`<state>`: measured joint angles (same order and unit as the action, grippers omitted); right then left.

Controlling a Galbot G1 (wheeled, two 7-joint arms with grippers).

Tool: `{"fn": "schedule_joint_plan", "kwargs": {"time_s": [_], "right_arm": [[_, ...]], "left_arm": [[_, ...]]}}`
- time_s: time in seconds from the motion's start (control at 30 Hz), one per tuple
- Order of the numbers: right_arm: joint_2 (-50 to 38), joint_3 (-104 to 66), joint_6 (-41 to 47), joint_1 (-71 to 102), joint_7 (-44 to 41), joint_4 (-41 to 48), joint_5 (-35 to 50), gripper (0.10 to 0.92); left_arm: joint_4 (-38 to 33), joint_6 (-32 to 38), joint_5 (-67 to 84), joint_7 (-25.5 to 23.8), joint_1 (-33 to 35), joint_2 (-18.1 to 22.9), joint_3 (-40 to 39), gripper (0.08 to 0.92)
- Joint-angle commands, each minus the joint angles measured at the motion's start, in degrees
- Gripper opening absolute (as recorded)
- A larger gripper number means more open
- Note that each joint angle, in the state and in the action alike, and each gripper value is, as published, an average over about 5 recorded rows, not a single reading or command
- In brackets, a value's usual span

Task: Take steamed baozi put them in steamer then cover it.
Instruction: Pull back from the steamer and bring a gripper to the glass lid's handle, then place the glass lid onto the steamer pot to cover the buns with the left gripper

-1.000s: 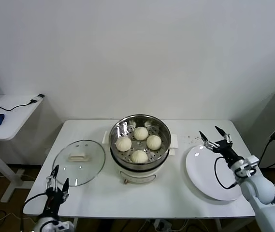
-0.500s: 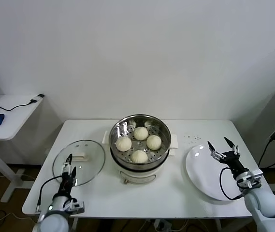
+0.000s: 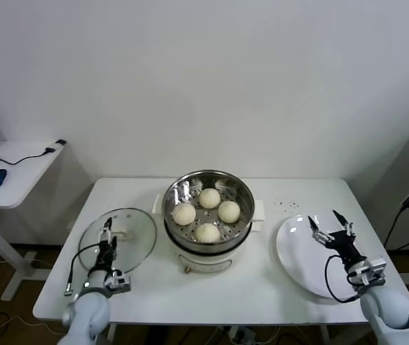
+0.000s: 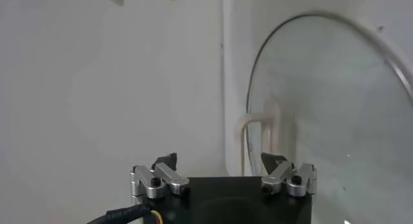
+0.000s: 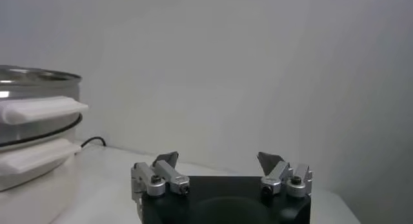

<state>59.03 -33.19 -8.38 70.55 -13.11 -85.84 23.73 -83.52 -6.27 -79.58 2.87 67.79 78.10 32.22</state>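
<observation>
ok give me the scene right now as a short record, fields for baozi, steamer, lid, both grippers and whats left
baozi: four steamed baozi, all inside the basket
steamer: steamer mid-table, uncovered
lid: cover flat on the table beside the steamer, on the robot's left
plate: white plate on the robot's right, nothing on it
left gripper: left gripper open, over the cover near its handle
right gripper: right gripper open, holding nothing, above the plate
remaining: lid not yet on the steamer
</observation>
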Motion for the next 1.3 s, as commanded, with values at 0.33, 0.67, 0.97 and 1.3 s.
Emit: {"fn": "schedule_joint_plan", "kwargs": {"time_s": [0.33, 0.67, 0.97, 1.3], "right_arm": [[1.4, 0.0, -0.6, 0.1, 0.0, 1.8, -3.3, 0.823], [2.1, -0.2, -1.3, 0.1, -0.3, 2.9, -4.9, 0.823], [2.7, -0.6, -1.8, 0.0, -1.0, 4.0, -5.8, 0.823], [2.7, -1.2, -2.1, -0.6, -1.3, 4.9, -5.8, 0.823]], "left_arm": [[10.4, -1.4, 2.2, 2.8, -9.7, -0.7, -2.1, 0.823], [10.4, -1.0, 3.5, 2.5, -9.2, -0.8, -2.2, 0.680], [10.2, -0.5, 5.0, 3.0, -8.4, -0.6, -2.3, 0.420], [0.3, -0.5, 7.2, 4.1, -3.2, -1.2, -0.2, 0.161]]}}
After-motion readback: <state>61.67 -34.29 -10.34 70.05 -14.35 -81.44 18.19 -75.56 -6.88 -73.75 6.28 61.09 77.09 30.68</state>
